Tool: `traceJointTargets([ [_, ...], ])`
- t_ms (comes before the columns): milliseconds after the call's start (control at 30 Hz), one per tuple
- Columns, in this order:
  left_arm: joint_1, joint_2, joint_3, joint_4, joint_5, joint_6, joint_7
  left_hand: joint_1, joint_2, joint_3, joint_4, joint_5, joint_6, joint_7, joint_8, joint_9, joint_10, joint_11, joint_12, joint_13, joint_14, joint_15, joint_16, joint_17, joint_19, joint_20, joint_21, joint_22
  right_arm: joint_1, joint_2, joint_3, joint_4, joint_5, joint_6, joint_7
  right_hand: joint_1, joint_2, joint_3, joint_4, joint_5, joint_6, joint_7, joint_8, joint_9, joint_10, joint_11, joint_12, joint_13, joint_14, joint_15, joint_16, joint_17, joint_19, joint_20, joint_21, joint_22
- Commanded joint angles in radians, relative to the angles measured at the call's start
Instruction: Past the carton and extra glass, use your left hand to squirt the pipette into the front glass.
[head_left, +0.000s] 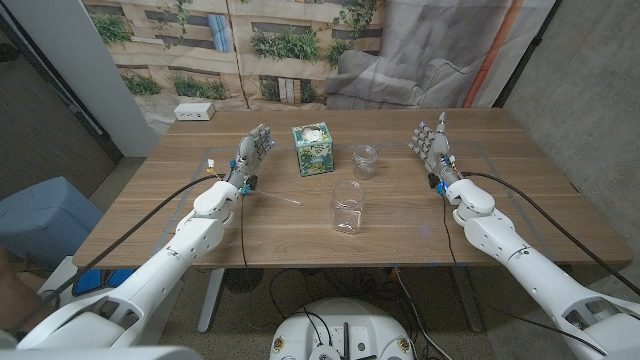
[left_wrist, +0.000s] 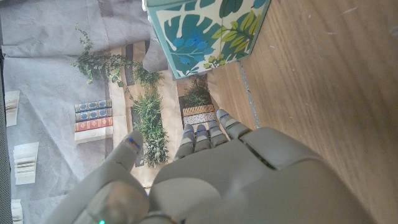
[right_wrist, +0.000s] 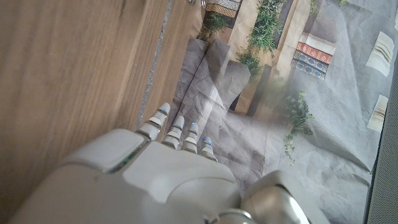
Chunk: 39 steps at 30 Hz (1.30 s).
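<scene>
Both robot hands, left (head_left: 254, 150) and right (head_left: 430, 143), open on edge

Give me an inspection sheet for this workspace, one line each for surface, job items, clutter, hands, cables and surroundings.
Surface: wooden table, no spills seen.
Job's things: clear plastic pipette lying on the table beside the left hand; clear front glass upright, nearest the robot.
Clutter: leaf-patterned teal carton and a smaller clear glass jar behind the front glass.
Hands: left hand open, holding nothing; right hand open, holding nothing.
Cables: black cables run along both arms.
Surroundings: white power strip at the far left corner; printed backdrop behind; blue bin on the floor.
</scene>
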Motion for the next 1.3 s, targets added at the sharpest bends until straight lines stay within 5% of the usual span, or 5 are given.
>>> traceJointTargets([
  [33,0.013,0.028,-0.008,-0.032,-0.006,0.013,-0.012,0.01,0.076,0.009,-0.005,0.004,-0.001,0.005,0.005,0.003,0.004,0.008,0.004,0.005,0.0,0.008,0.005,0.002,0.012,-0.002,0.003,0.003,0.0,0.0,0.0,0.0,0.0,0.0,0.0,0.0,0.059,-0.007,-0.001,0.004,0.002,-0.009,0.007,0.002,0.002,-0.007,0.005,0.005,-0.008,-0.083,0.006,0.004,0.006,0.0,0.005,0.005],
  [367,0.081,0.099,-0.037,-0.115,0.03,-0.008,0.024,0.016,0.073,0.01,-0.019,0.002,-0.001,0.0,0.003,0.003,0.005,0.005,0.002,0.005,0.001,0.006,0.003,0.002,0.014,-0.002,0.001,0.003,0.0,0.0,0.0,-0.001,0.0,0.0,0.0,0.0,0.058,-0.007,-0.001,0.004,0.0,-0.009,0.006,0.002,0.002,-0.003,0.004,0.005,-0.007,-0.083,0.006,0.004,0.005,0.001,0.005,0.005],
  [967,0.069,0.077,-0.02,0.093,0.214,-0.305,0.055,0.037,0.07,0.011,-0.069,-0.002,0.035,-0.025,0.01,0.003,0.038,-0.029,0.006,0.005,0.031,-0.025,0.007,0.002,0.04,-0.02,0.003,0.003,0.0,0.0,0.0,0.001,0.0,0.001,0.0,0.0,0.058,-0.007,-0.001,0.004,0.0,-0.008,0.006,0.002,-0.005,-0.006,0.002,0.005,-0.008,-0.082,0.006,0.004,0.006,0.0,0.005,0.005],
  [1300,0.096,0.142,-0.005,0.042,0.352,-0.324,0.115,0.046,0.079,0.016,-0.081,-0.002,0.037,-0.025,0.007,0.003,0.039,-0.031,0.003,0.005,0.034,-0.025,0.005,0.003,0.035,-0.026,-0.002,0.003,0.0,0.0,0.0,0.0,0.0,0.001,0.0,0.0,0.059,-0.007,-0.001,0.004,0.001,-0.008,0.006,0.002,0.002,-0.005,0.004,0.005,-0.007,-0.082,0.006,0.004,0.005,0.0,0.005,0.005],
])
